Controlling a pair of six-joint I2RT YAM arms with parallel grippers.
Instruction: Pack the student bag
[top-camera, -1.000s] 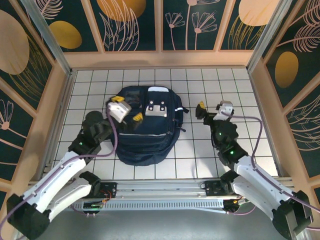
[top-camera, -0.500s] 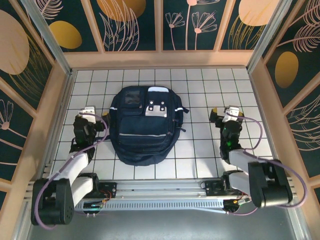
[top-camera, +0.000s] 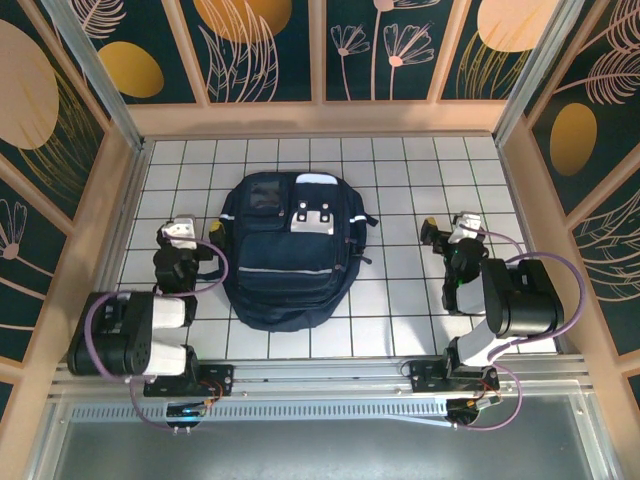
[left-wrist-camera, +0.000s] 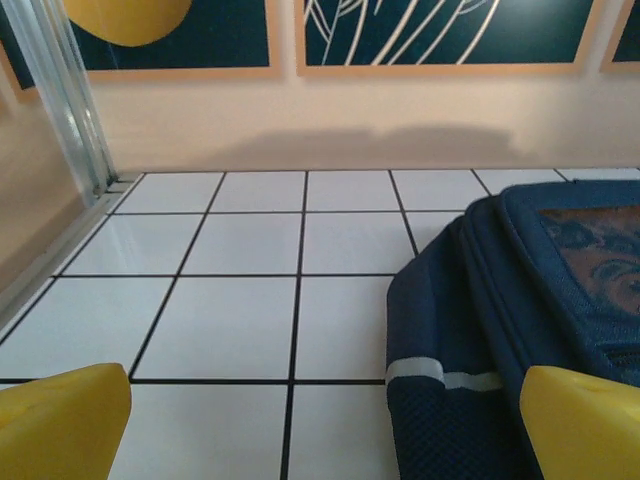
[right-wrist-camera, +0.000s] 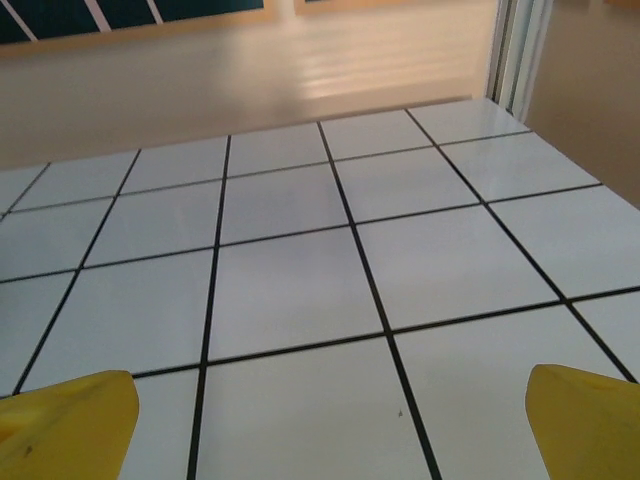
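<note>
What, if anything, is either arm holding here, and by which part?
Nothing is held. The left gripper and right gripper both stand with jaws wide open and empty; the student bag lies flat on the table between them, gripped by neither.

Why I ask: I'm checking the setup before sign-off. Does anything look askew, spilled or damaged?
Nothing stands out. The backpack lies flat and whole on the tiled table, with nothing spilled around it. The left gripper and right gripper are open and empty, one on each side of it, touching nothing.

Bare table (top-camera: 400, 300) flanking the central student bag (top-camera: 288, 255)
</note>
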